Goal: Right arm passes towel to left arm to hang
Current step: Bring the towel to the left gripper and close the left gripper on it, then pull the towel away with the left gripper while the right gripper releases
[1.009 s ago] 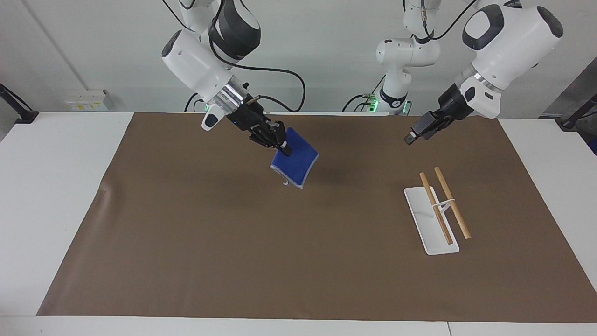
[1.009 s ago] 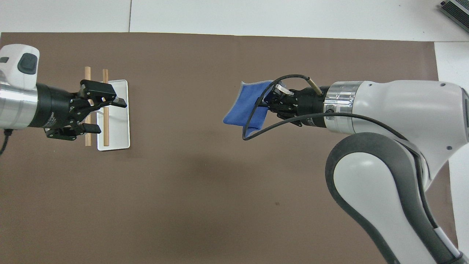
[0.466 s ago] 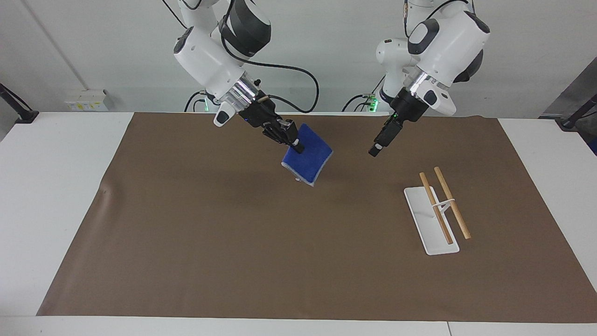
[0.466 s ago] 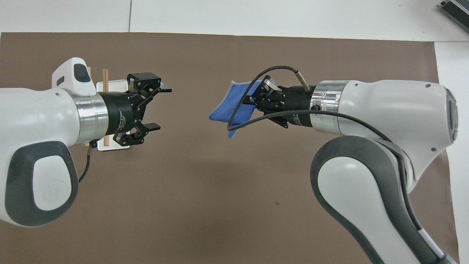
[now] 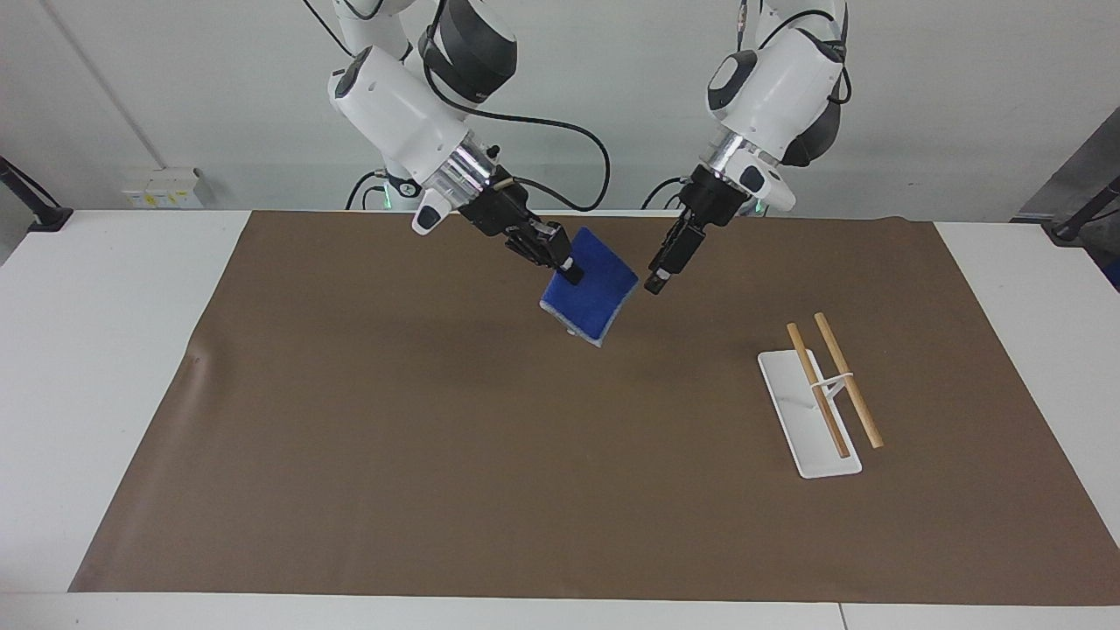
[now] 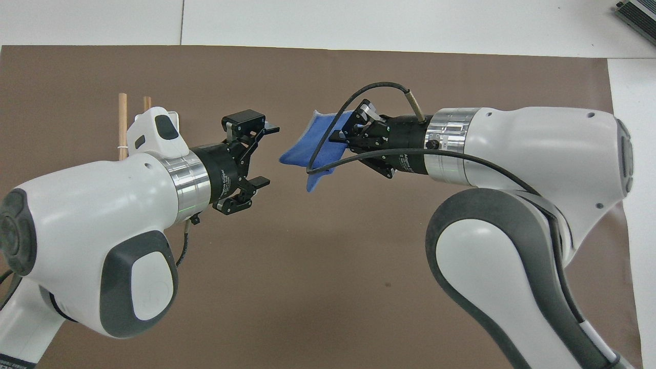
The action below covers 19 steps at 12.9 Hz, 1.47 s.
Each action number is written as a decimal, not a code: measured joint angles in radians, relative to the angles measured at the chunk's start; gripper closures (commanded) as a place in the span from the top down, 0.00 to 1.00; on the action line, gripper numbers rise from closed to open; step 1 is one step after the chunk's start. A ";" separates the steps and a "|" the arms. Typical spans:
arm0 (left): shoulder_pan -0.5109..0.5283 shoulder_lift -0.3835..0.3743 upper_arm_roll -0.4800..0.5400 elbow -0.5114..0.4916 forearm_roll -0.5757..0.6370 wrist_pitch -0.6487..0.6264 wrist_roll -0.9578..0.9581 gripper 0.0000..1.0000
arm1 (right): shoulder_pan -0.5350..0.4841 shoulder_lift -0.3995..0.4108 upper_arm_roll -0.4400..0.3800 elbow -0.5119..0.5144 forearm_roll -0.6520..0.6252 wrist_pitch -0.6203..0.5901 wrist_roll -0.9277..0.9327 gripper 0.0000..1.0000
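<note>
While both arms are up over the brown mat, reading across the facing view:

Right gripper [image 5: 573,273]: hanging over the mat [image 5: 437,455] near its middle, fingertips clamping together on the towel's upper edge.

Towel [image 5: 591,293]: dangling in the air from that grip, tilted, clear of the mat, lower corner pointing down.

Left gripper [image 5: 654,282]: hovering just beside the towel on the left arm's side, jaws standing wide apart around nothing, not touching the cloth; in the overhead view, fingers [image 6: 266,126] pointing at the towel's free edge.

Rack [image 5: 809,411]: white base carrying two wooden bars, sitting on the mat toward the left arm's end, well apart from both grippers.
</note>
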 measured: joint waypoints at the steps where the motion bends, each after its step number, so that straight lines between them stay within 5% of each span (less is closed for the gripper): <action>1: 0.000 0.000 -0.001 -0.001 -0.007 0.004 -0.003 1.00 | 0.000 0.005 0.000 0.005 0.000 0.000 0.002 0.00; 12: 0.000 0.003 -0.064 -0.003 -0.029 0.156 -0.079 0.83 | 0.013 0.015 0.000 0.014 0.000 0.000 0.003 0.00; 16: 0.002 0.005 -0.064 -0.006 -0.033 0.157 -0.080 0.54 | 0.013 0.015 0.000 0.014 0.000 0.000 0.003 0.00; 19: 0.004 0.005 -0.063 -0.009 -0.033 0.157 -0.080 0.16 | 0.013 0.015 0.000 0.014 0.000 0.000 0.003 0.00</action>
